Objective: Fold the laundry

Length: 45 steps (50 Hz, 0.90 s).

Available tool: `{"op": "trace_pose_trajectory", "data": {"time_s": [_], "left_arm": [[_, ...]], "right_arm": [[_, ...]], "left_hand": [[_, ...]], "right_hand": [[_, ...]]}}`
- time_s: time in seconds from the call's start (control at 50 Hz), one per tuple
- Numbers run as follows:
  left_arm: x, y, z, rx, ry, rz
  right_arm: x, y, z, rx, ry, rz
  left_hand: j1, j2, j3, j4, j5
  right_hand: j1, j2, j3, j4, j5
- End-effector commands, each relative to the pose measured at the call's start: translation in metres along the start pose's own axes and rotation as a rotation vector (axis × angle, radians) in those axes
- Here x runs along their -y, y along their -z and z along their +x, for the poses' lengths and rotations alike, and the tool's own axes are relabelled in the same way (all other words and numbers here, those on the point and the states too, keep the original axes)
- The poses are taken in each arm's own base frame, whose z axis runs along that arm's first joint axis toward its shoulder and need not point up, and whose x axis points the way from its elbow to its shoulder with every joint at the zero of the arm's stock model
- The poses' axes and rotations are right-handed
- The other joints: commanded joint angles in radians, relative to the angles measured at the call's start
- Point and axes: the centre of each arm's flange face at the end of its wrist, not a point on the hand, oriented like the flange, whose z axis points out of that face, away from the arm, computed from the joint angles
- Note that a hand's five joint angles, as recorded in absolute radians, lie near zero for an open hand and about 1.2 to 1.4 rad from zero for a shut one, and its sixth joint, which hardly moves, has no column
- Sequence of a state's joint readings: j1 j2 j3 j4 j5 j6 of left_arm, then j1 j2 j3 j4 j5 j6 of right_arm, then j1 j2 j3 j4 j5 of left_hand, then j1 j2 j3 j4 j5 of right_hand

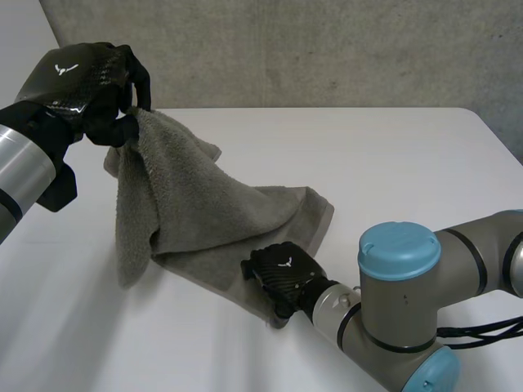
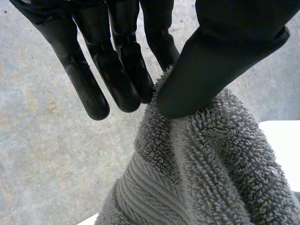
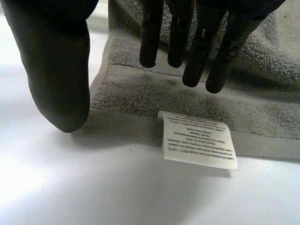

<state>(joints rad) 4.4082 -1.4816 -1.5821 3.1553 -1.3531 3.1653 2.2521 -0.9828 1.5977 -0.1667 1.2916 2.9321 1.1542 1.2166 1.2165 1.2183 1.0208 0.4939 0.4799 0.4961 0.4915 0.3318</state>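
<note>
A grey concrete wall backs the white tabletop. At upper left, my left robot hand pinches a corner of the grey towel, lifting it. The rest lies mid-frame. My right robot hand, fingers straight, is over the near hem by a white label.

Grey towel corner raised, pinched by left robot hand; right robot hand at near edge on worktop.
</note>
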Motion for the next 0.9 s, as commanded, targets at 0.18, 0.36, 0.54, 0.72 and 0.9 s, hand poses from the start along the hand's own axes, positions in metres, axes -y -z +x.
{"op": "trace_pose_trajectory", "data": {"time_s": [0.18,0.36,0.54,0.72,0.9], "left_arm": [[-0.001,0.000,0.000,0.000,0.000,-0.003],[-0.003,0.001,0.000,0.000,0.001,-0.009],[-0.007,0.001,-0.001,0.003,0.005,-0.021],[-0.012,0.001,-0.005,0.015,0.007,-0.035],[-0.012,0.001,-0.007,0.021,0.007,-0.036]], "right_arm": [[-0.002,-0.011,-0.002,0.004,0.008,0.001],[-0.005,-0.021,0.001,-0.004,0.012,0.002],[-0.002,-0.024,0.005,-0.037,0.021,0.010],[0.002,-0.023,0.008,-0.057,0.059,0.019],[0.005,-0.025,0.010,-0.062,0.066,0.030]], "left_hand": [[0.242,0.180,0.180,0.178,0.201],[0.242,0.180,0.180,0.178,0.201],[0.242,0.180,0.180,0.178,0.201],[0.242,0.180,0.180,0.178,0.201],[0.242,0.180,0.180,0.178,0.201]], "right_hand": [[0.020,0.034,0.018,0.022,0.007],[0.064,0.078,0.062,0.066,0.051],[0.105,0.119,0.103,0.107,0.092],[0.111,0.125,0.109,0.113,0.098],[0.111,0.125,0.109,0.113,0.098]]}}
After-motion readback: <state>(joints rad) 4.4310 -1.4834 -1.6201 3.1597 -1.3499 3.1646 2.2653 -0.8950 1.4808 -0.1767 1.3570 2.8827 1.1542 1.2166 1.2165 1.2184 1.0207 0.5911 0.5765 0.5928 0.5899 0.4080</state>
